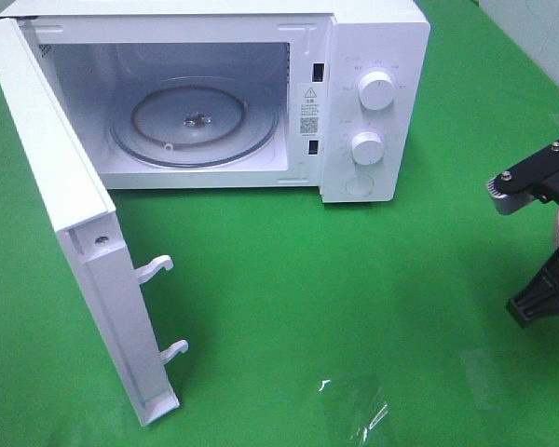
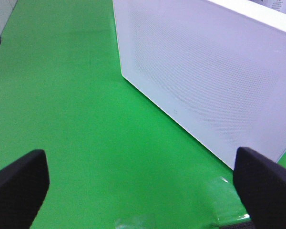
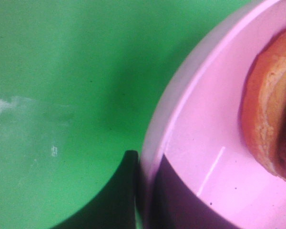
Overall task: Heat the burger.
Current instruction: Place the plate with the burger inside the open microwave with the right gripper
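The microwave [image 1: 373, 56] stands in the upper half of the high view, its door [image 1: 65, 214] swung open toward the lower left; the left gripper [image 2: 140, 183] hangs with fingers wide apart over green cloth [image 2: 76, 95]; at the right edge, the right gripper [image 3: 145, 164] is clamped on the rim of the pink plate [image 3: 195, 133]; the burger [image 3: 267, 109], only partly seen, apparently lies on that plate.

Right gripper [image 3: 148, 183] clamped on the rim of the pink plate [image 3: 200, 109]. Outer finger [image 3: 119, 195] sits on the green cloth [image 3: 62, 62] side. The dark shape inside the rim is probably the inner finger, possibly part shadow. Taking the grip as 6 o'clock on the plate, the burger [image 3: 267, 109] lies toward 2 o'clock, cut off at the frame edge. Bun glossy, golden-brown. Pale smeared patch [image 3: 19, 105] on the cloth toward 9 o'clock, well apart from the plate.
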Action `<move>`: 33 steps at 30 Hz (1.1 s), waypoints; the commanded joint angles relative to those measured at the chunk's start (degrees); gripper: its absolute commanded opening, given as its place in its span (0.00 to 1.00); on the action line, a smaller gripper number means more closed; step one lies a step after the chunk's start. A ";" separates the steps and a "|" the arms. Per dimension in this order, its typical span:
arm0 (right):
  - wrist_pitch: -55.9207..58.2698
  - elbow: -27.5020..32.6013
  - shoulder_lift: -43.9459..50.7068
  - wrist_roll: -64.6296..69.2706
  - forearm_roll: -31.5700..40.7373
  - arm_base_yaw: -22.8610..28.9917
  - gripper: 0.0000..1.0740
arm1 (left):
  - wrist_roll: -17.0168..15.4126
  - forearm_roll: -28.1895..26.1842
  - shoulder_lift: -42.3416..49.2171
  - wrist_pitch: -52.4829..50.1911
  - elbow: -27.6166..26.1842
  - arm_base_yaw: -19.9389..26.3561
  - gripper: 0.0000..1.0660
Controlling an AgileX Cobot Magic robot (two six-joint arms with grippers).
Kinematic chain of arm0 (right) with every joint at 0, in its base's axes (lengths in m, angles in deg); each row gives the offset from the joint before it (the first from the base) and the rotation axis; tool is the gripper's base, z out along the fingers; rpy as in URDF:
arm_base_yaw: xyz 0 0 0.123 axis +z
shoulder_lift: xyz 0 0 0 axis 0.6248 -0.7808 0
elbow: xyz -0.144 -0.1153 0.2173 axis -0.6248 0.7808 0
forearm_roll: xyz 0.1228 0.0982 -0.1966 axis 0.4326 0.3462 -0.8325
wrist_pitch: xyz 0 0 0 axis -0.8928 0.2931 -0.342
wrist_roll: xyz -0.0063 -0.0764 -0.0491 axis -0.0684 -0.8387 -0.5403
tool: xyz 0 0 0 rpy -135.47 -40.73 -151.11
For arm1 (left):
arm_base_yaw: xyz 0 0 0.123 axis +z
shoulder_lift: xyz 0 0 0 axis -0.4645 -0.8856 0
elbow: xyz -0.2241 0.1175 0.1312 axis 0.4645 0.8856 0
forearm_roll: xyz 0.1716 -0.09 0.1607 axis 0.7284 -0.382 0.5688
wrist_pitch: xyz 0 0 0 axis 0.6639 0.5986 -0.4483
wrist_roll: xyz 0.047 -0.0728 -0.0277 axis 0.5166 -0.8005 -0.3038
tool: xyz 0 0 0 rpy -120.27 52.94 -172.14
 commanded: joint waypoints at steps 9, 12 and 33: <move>-0.23 4.47 4.81 0.74 -4.76 11.63 0.00 | 0.11 -0.46 0.17 -0.74 0.17 0.29 0.92; -0.23 4.70 4.93 0.63 -4.81 12.55 0.00 | 0.11 -0.46 0.17 -0.74 0.17 0.29 0.92; -3.84 5.33 4.93 -22.17 -8.19 27.62 0.03 | 0.11 -0.46 0.17 -0.74 0.17 0.29 0.92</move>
